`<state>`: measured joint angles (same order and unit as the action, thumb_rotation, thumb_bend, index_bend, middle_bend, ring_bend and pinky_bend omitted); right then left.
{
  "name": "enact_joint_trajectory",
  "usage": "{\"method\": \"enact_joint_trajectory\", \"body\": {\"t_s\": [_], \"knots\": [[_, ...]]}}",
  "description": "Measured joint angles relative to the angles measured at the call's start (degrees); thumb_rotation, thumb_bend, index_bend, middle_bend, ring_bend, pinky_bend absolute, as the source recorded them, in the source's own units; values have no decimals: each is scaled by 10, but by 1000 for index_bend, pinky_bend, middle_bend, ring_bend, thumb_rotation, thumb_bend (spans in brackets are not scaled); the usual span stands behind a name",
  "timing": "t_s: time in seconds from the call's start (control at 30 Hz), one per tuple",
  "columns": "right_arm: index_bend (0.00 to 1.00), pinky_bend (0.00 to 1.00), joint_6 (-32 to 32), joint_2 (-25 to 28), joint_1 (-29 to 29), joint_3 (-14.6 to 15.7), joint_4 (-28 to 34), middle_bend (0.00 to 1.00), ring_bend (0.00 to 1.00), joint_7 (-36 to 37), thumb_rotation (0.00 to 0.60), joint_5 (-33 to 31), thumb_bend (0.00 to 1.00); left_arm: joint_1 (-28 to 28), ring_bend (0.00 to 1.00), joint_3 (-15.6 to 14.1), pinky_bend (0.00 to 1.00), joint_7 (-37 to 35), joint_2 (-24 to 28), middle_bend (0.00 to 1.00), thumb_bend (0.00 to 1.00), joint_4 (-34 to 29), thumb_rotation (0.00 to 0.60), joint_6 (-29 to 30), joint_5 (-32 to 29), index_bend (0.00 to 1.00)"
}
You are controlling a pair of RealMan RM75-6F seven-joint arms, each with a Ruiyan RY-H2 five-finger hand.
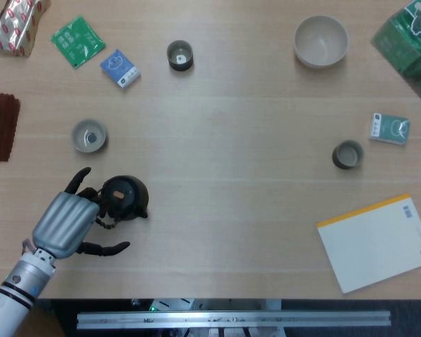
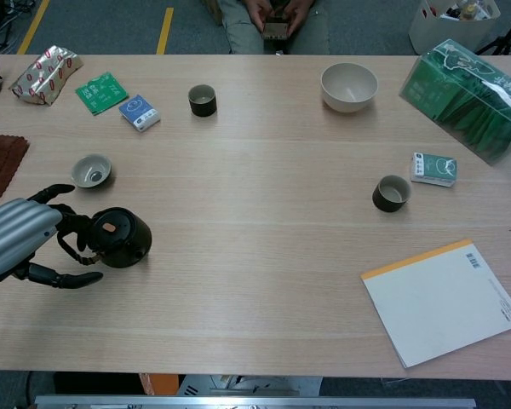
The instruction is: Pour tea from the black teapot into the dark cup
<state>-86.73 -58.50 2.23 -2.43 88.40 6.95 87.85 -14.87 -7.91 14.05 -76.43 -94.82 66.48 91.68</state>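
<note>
The black teapot (image 1: pixel 125 198) (image 2: pixel 119 237) stands on the table at the front left. My left hand (image 1: pixel 64 223) (image 2: pixel 17 239) is right beside it on its left. Its curled fingers reach the teapot's handle, while the thumb lies stretched out on the table below and one finger points away above. I cannot tell whether any finger hooks the handle. A dark cup (image 1: pixel 179 55) (image 2: pixel 203 100) stands far back, and a second dark cup (image 1: pixel 348 154) (image 2: pixel 392 193) stands at the right. My right hand shows in neither view.
A small grey cup (image 1: pixel 89 135) stands just behind the teapot. A pale bowl (image 1: pixel 321 41), a green box (image 1: pixel 409 42), tea packets (image 1: pixel 119 68) and a brown cloth (image 1: pixel 0 126) lie around. A white notebook (image 1: pixel 375 241) sits front right.
</note>
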Motion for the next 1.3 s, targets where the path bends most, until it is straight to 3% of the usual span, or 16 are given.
{"method": "enact_joint_trajectory", "body": {"t_s": [1.3], "knots": [[254,90,-9,13,-11,3,25,235,73,-6,600,4,98,14,353,-21,0,-44,-36,500,112,83,186,30,35,457]]}}
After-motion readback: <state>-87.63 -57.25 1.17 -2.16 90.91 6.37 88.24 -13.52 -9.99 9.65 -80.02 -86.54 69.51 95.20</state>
